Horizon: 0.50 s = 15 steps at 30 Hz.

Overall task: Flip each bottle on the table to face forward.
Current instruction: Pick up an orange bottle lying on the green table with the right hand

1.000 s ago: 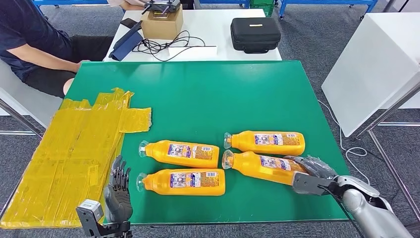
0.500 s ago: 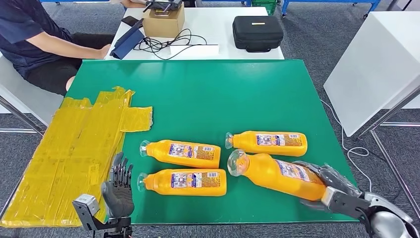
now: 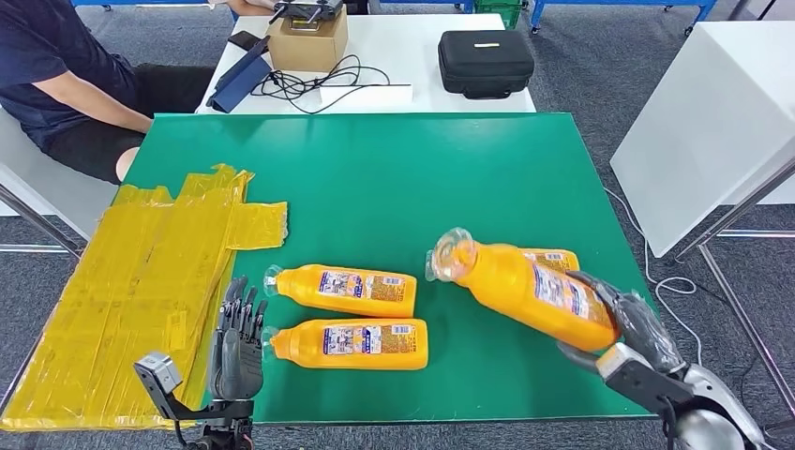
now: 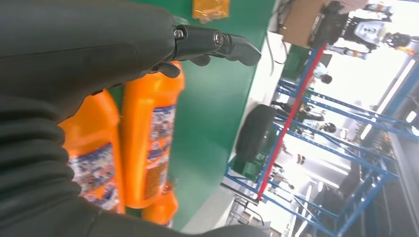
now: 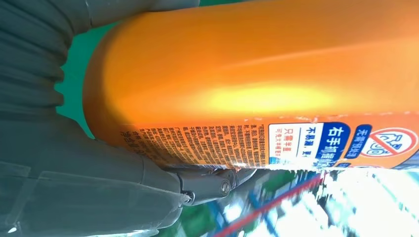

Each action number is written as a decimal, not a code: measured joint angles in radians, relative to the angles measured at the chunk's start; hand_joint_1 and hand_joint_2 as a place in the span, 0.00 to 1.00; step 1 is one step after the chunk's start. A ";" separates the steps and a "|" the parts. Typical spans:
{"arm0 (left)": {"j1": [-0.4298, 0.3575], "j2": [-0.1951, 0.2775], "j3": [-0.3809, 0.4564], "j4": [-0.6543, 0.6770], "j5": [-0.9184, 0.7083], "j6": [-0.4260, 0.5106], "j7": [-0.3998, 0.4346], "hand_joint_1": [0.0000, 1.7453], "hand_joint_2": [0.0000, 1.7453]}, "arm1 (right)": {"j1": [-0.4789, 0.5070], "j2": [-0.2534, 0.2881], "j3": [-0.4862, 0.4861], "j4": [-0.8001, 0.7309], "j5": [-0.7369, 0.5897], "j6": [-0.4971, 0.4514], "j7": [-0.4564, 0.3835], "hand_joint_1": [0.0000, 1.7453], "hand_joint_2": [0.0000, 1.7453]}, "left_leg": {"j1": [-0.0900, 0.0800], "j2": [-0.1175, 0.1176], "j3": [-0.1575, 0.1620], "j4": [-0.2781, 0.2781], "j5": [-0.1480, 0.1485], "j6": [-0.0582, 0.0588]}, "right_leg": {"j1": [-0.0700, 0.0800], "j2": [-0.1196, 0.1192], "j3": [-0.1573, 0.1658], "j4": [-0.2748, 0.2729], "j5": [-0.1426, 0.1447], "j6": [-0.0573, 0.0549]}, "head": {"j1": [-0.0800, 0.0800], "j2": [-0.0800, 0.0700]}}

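My right hand (image 3: 626,330) grips an orange bottle (image 3: 530,284) by its base and holds it tilted above the green table (image 3: 394,178), cap end up and to the left; the right wrist view has its orange body (image 5: 257,74) and label close up. Behind it a second orange bottle (image 3: 555,259) lies on the mat, mostly hidden. Two more orange bottles (image 3: 345,289) (image 3: 349,343) lie side by side at the centre, labels up, caps left. My left hand (image 3: 238,349) stands open just left of the near one, fingers (image 4: 217,42) apart.
Crumpled yellow plastic sheets (image 3: 141,281) cover the table's left part. A person (image 3: 66,84) sits at the far left corner. Behind stands a white table with a cardboard box (image 3: 307,42), cables and a black case (image 3: 485,62). A white cabinet (image 3: 712,122) stands to the right.
My right hand has lifted its bottle off the table and swung it up, the cap end now raised over the far right bottle. My left hand has edged toward the near centre bottle.
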 joint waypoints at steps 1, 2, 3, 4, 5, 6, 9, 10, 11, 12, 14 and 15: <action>-0.003 0.000 -0.002 -0.017 -0.004 0.006 0.007 0.00 1.00 | -0.048 0.026 0.024 0.047 0.015 -0.035 0.004 1.00 1.00 | 0.000 0.002 0.001 0.000 0.000 0.000 | 0.000 0.002 0.000 0.000 0.001 -0.001 | 0.000 0.000; -0.007 0.000 -0.006 -0.034 -0.010 0.013 0.012 0.00 1.00 | -0.097 0.054 0.052 0.099 0.027 -0.069 0.008 1.00 1.00 | 0.000 0.003 0.001 0.000 0.000 -0.001 | 0.000 0.003 0.000 0.000 0.001 -0.001 | 0.000 0.000; -0.011 0.000 -0.010 -0.051 -0.017 0.019 0.017 0.00 1.00 | -0.144 0.083 0.083 0.153 0.036 -0.098 0.011 1.00 1.00 | 0.000 0.003 0.002 0.000 0.001 -0.001 | 0.000 0.003 0.000 0.000 0.001 -0.002 | 0.000 0.000; -0.015 0.000 -0.014 -0.066 -0.026 0.026 0.019 0.00 1.00 | -0.185 0.111 0.113 0.201 0.041 -0.118 0.013 1.00 1.00 | 0.001 0.002 0.002 0.000 0.001 -0.001 | 0.000 0.002 0.000 0.000 0.001 -0.002 | 0.000 0.000; -0.018 0.000 -0.018 -0.080 -0.035 0.033 0.020 0.00 1.00 | -0.220 0.136 0.139 0.244 0.043 -0.132 0.015 1.00 1.00 | 0.001 0.001 0.002 0.000 0.002 -0.001 | 0.000 0.001 0.000 0.001 0.001 -0.002 | 0.000 0.000; -0.021 0.002 -0.020 -0.092 -0.043 0.041 0.022 0.00 1.00 | -0.251 0.162 0.163 0.284 0.042 -0.141 0.017 1.00 1.00 | 0.001 0.000 0.001 0.000 0.003 -0.001 | 0.001 0.000 0.000 0.001 0.001 -0.002 | 0.000 0.000; -0.037 0.016 -0.023 -0.126 -0.054 0.066 0.030 0.00 1.00 | -0.344 0.238 0.225 0.396 0.022 -0.166 0.023 1.00 1.00 | 0.001 0.000 -0.001 0.000 0.004 -0.003 | 0.002 -0.001 -0.002 0.003 0.001 -0.002 | 0.000 0.000; -0.044 0.024 -0.023 -0.136 -0.052 0.072 0.032 0.00 1.00 | -0.371 0.261 0.246 0.429 0.014 -0.173 0.024 1.00 1.00 | 0.001 0.000 -0.001 0.000 0.004 -0.003 | 0.002 -0.001 -0.003 0.003 0.001 -0.002 | 0.000 0.000; -0.048 0.030 -0.023 -0.144 -0.050 0.075 0.034 0.00 1.00 | -0.393 0.282 0.264 0.457 0.009 -0.178 0.025 1.00 1.00 | 0.001 -0.001 -0.001 0.000 0.004 -0.003 | 0.002 -0.001 -0.003 0.003 0.001 -0.002 | 0.000 0.000; -0.051 0.037 -0.023 -0.151 -0.047 0.077 0.034 0.00 1.00 | -0.412 0.300 0.281 0.481 0.004 -0.181 0.025 1.00 1.00 | 0.002 -0.002 -0.001 0.000 0.004 -0.003 | 0.002 -0.002 -0.003 0.003 0.001 -0.002 | 0.000 0.000; -0.051 0.046 -0.024 -0.160 -0.041 0.079 0.035 0.00 1.00 | -0.436 0.324 0.303 0.514 -0.003 -0.185 0.026 1.00 1.00 | 0.002 -0.004 -0.002 0.000 0.004 -0.003 | 0.002 -0.003 -0.003 0.003 0.001 -0.002 | 0.000 0.000; -0.051 0.050 -0.024 -0.162 -0.039 0.080 0.035 0.00 1.00 | -0.445 0.332 0.311 0.525 -0.006 -0.186 0.026 1.00 1.00 | 0.002 -0.005 -0.003 0.000 0.004 -0.003 | 0.002 -0.004 -0.003 0.003 0.001 -0.002 | 0.000 0.000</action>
